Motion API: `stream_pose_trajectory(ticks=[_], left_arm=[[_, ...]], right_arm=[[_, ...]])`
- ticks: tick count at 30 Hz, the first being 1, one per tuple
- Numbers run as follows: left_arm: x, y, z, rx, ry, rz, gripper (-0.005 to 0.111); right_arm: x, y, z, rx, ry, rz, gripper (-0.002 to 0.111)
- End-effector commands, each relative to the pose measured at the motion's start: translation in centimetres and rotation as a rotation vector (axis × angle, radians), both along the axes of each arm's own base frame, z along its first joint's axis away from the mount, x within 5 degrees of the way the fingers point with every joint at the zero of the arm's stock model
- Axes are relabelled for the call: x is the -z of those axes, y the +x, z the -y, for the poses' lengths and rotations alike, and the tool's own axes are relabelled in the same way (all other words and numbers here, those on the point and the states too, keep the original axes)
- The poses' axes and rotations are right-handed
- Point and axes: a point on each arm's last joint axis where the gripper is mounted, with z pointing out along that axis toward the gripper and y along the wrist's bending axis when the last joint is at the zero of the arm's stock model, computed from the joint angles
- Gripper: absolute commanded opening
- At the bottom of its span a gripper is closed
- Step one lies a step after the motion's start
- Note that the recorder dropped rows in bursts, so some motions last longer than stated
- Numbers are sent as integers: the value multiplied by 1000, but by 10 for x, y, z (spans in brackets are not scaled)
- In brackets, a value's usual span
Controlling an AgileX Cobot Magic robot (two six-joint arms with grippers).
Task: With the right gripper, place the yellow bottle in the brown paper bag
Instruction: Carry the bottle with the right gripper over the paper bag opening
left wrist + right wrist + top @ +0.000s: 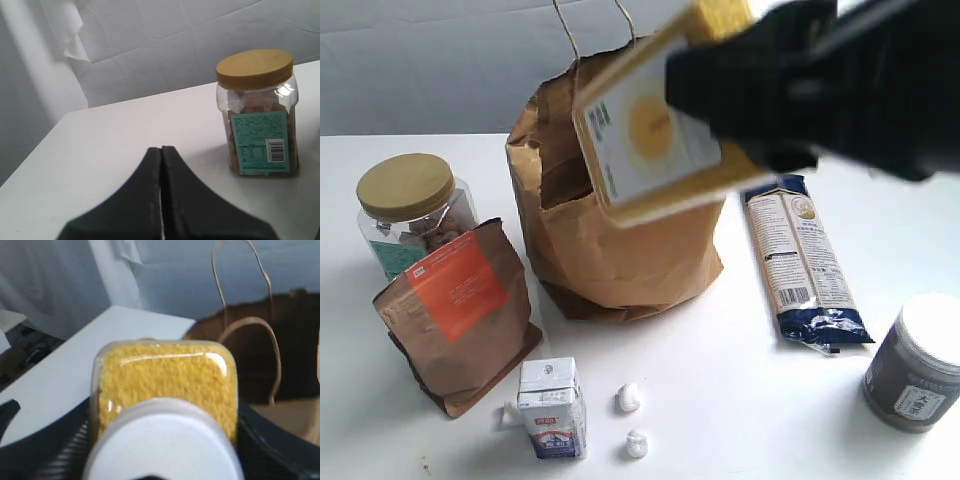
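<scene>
The yellow bottle [645,125] hangs tilted in the air in front of the brown paper bag [620,240], its pale label facing the exterior camera. My right gripper [720,95] is shut on the bottle's upper part and looms large and blurred at the upper right. In the right wrist view the bottle [167,385] fills the space between the black fingers [45,455], white cap nearest, and the bag's open mouth [260,360] with its loop handles lies beyond. My left gripper [161,150] is shut with nothing in it, over the table's left part.
A clear jar with a gold lid [412,210] [257,110] stands at the left, a brown pouch with an orange label [460,310] before it. A milk carton [553,408], two small white pieces [630,398], a blue packet [802,260] and a dark jar [920,365] lie around the bag.
</scene>
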Motion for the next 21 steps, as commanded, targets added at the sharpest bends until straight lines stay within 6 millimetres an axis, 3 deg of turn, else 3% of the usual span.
stream_pose_trajectory(ticks=[1, 7, 10, 21], left_arm=[[0, 0, 0, 6, -1, 8, 0], [0, 0, 0, 6, -1, 8, 0], [0, 0, 0, 6, -1, 8, 0], [0, 0, 0, 6, -1, 8, 0]], right_arm=[[-46, 1, -21, -65, 80, 153, 0], [-63, 19, -63, -20, 20, 272, 0], [-57, 37, -79, 48, -42, 279, 0], [1, 113, -112, 202, -208, 210, 0]])
